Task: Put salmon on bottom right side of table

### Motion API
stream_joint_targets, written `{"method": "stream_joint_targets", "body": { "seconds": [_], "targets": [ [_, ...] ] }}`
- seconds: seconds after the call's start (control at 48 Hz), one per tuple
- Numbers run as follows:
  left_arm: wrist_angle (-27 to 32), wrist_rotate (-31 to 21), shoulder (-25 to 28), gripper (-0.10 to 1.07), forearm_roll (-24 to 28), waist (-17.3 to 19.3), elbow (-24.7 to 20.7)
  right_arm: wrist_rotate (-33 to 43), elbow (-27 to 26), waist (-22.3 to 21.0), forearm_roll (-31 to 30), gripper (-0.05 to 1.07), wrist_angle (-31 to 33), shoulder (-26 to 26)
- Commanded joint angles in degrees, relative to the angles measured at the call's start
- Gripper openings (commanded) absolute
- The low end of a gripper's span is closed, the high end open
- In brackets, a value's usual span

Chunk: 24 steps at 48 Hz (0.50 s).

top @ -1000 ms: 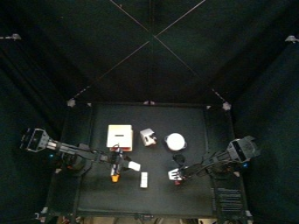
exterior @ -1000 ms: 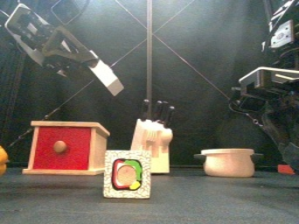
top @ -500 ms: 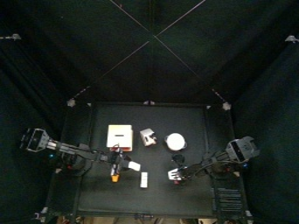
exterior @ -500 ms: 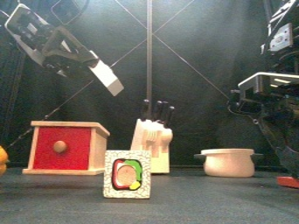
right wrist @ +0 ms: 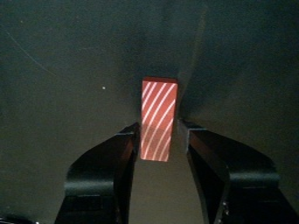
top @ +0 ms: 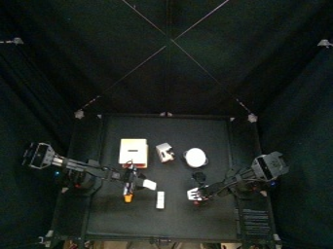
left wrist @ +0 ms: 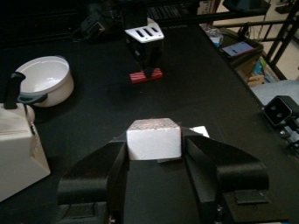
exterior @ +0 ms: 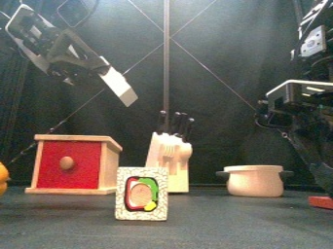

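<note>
The salmon (right wrist: 160,105), a small red block with white stripes, lies flat on the black table (top: 176,219) near its front right part. My right gripper (right wrist: 162,131) hangs over it, open, with a jaw on each side of the block. In the front view the salmon (exterior: 321,201) rests on the surface at the far right, under the right arm. From above, the right gripper (top: 198,194) is right of the table's middle, toward the front. My left gripper (left wrist: 158,150) is shut on a white bar (left wrist: 158,136) and holds it high at the left (exterior: 121,88).
A cream rectangle (top: 132,151), a knife block (top: 166,152) and a white bowl (top: 196,157) stand across the table's middle. An orange stick (top: 128,195) lies front left and a white block stands at the front. A red-fronted box (exterior: 72,163) stands farther back at the left and a sushi card (exterior: 140,193) near the front.
The right jaws have spread and the salmon now lies on the table at the front view's right edge, a little lower than before. The left arm has not moved.
</note>
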Motion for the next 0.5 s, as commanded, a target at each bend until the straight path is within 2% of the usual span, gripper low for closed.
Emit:
{"method": "stream_joint_targets", "body": {
  "seconds": [0.0,0.479],
  "targets": [
    [-0.6,0.0,0.0,0.58,0.1,0.0,-0.6,-0.4,-1.1,-0.2,-0.4,0.78,-0.1,-1.1],
    [-0.6,0.0,0.0,0.58,0.0,0.7,-0.7,-6.1,-1.1,0.2,-12.2,0.78,-0.8,-4.6]
  ]
}}
